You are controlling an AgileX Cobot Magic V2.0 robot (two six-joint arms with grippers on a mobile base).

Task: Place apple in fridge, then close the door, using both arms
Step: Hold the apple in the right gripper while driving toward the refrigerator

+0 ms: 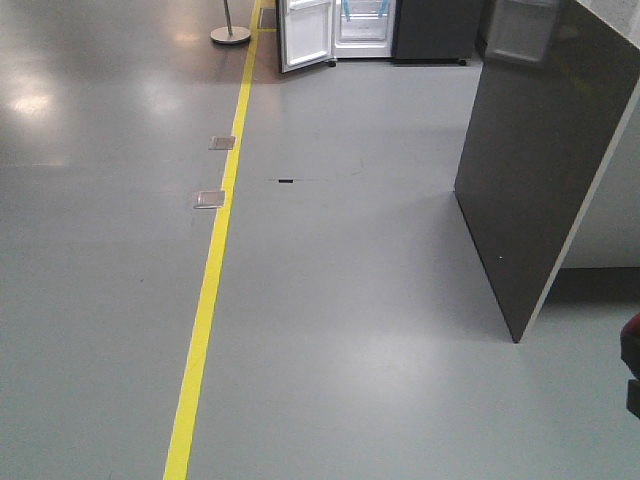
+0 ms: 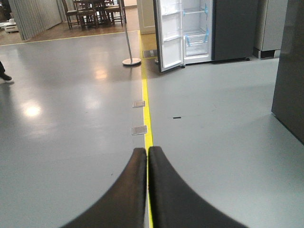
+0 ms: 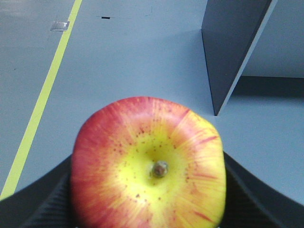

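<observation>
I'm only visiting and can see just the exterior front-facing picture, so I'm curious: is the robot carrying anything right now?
Observer: Yes. The right wrist view shows the apple gripped in the right pincer, with its stem facing the camera.
Operator: And the other pincer?
Observer: The left pincer is shut, its two fingers pressed together with nothing between them.
Operator: My picture cuts off the top of the fridge. What's higher up?
Observer: In the left wrist view the door stands open, and the fridge shows white shelves with blue tape strips. It is too far away to tell whether anything lies on them.
</observation>
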